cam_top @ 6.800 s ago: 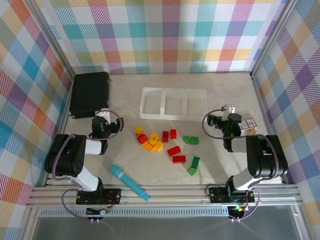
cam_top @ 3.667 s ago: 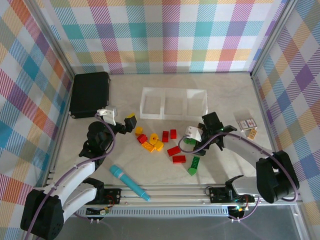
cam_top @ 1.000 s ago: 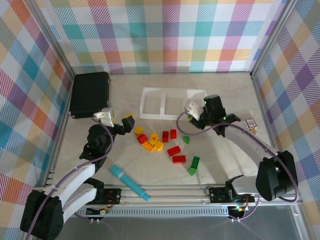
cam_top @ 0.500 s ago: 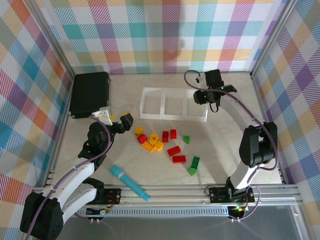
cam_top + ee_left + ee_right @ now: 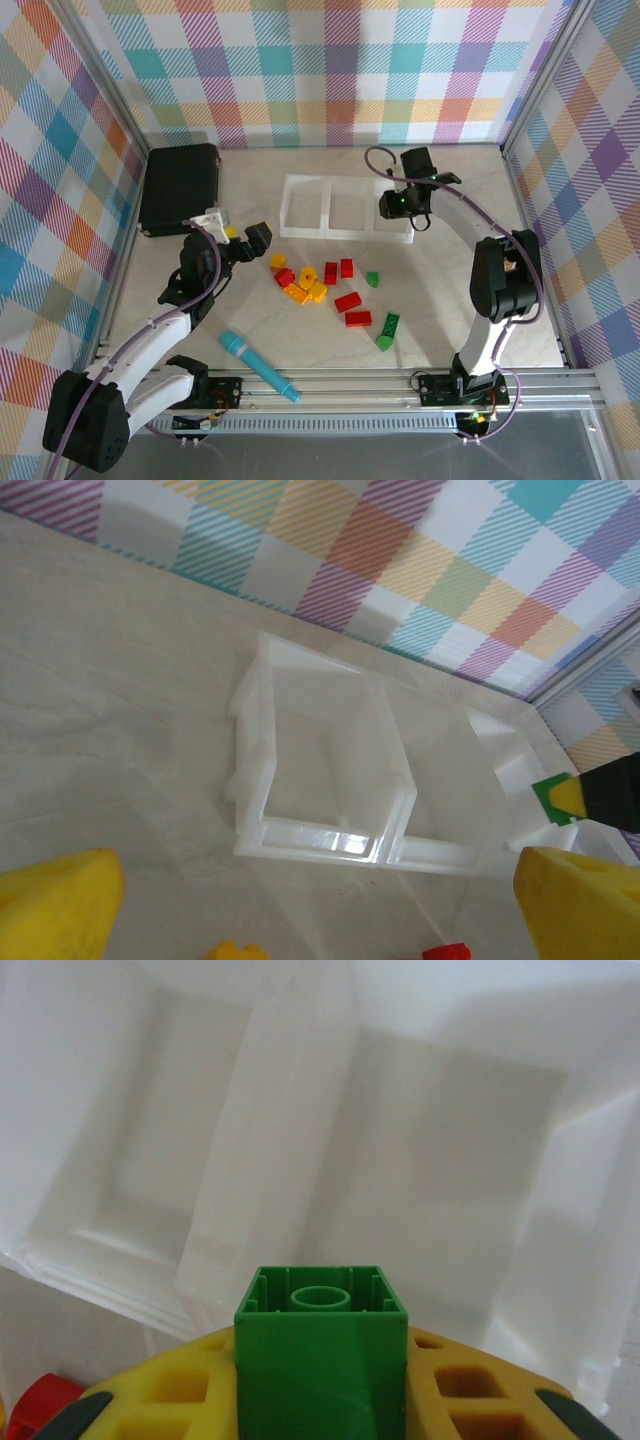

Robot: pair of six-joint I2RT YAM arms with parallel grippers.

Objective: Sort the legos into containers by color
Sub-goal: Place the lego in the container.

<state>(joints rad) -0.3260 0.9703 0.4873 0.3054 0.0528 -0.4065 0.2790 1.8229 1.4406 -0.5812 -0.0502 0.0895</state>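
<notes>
No text, label, brand, number or sign can be read in any view.

A: The 2 arms?
B: White shells and black joints on the left arm (image 5: 150,342) and the right arm (image 5: 503,285).
A: Cables?
B: 1 purplish-grey cable (image 5: 368,158) loops along each.
A: Fingers (image 5: 60,905)?
B: Yellow.
</notes>
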